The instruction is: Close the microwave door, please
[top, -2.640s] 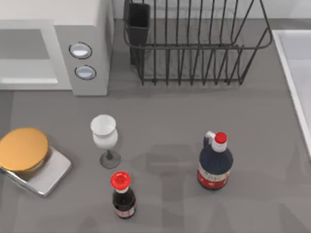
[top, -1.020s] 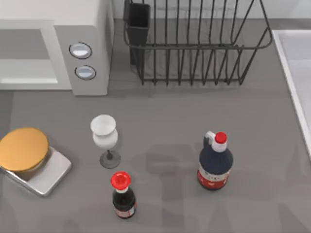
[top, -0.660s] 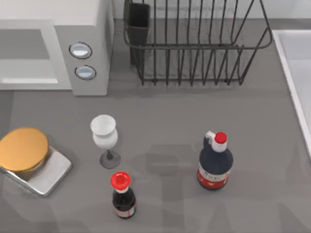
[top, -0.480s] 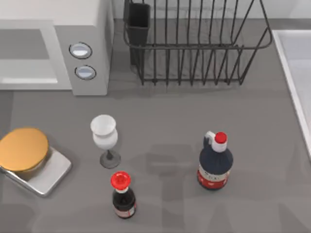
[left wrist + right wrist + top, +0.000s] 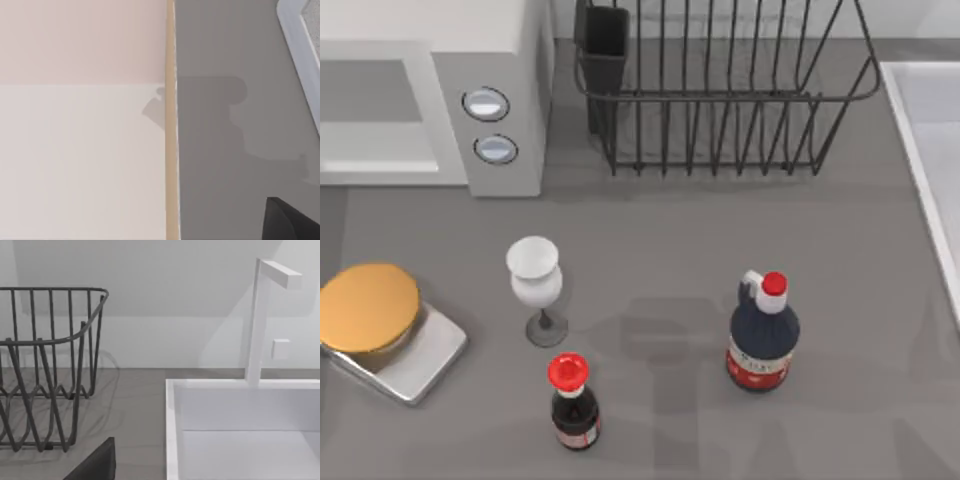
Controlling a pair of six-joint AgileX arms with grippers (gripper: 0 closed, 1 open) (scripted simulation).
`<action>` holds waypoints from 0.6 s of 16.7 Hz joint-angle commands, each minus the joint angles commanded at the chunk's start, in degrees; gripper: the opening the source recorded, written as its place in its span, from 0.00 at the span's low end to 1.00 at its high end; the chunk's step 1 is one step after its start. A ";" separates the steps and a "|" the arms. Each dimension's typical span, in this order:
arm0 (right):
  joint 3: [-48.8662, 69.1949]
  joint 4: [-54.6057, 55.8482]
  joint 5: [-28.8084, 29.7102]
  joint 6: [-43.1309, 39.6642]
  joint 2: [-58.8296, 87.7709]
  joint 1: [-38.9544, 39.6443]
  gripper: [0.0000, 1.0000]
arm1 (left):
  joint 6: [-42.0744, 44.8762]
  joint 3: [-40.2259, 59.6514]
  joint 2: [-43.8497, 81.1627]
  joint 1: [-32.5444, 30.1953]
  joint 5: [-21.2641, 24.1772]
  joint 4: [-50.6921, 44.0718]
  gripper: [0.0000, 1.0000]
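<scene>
The microwave [image 5: 510,60] stands at the table's back left, white with a grey panel and two round knobs [image 5: 486,104]. Its cavity [image 5: 370,115] faces forward and stands open. The microwave door is out of view past the left edge of the top view. In the left wrist view a dark bit of my left gripper's finger [image 5: 287,222] hangs over grey table beside the table's tan edge [image 5: 171,150]. A dark finger [image 5: 97,465] of my right gripper rises in the right wrist view, with the rack and sink beyond it.
A black wire rack [image 5: 720,90] stands at the back middle and a white sink [image 5: 930,150] at the right. In front stand a wine glass [image 5: 534,285], a small red-capped bottle [image 5: 572,405], a larger dark bottle [image 5: 762,335] and a silver tray [image 5: 420,360] with an orange disc [image 5: 368,305].
Nothing on the table has moved. Only faint shadows along the table's front have shifted a little.
</scene>
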 joint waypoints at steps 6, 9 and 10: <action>0.00 0.00 0.00 0.00 0.00 0.00 1.00 | 0.01 -1.94 0.74 -0.20 -0.09 2.32 0.00; 0.00 0.00 0.00 0.00 0.00 0.00 1.00 | 0.13 -6.62 3.10 -0.06 0.00 9.77 0.00; 0.00 0.00 0.00 0.00 0.00 0.00 1.00 | 0.17 -8.47 4.02 -0.01 0.03 12.93 0.00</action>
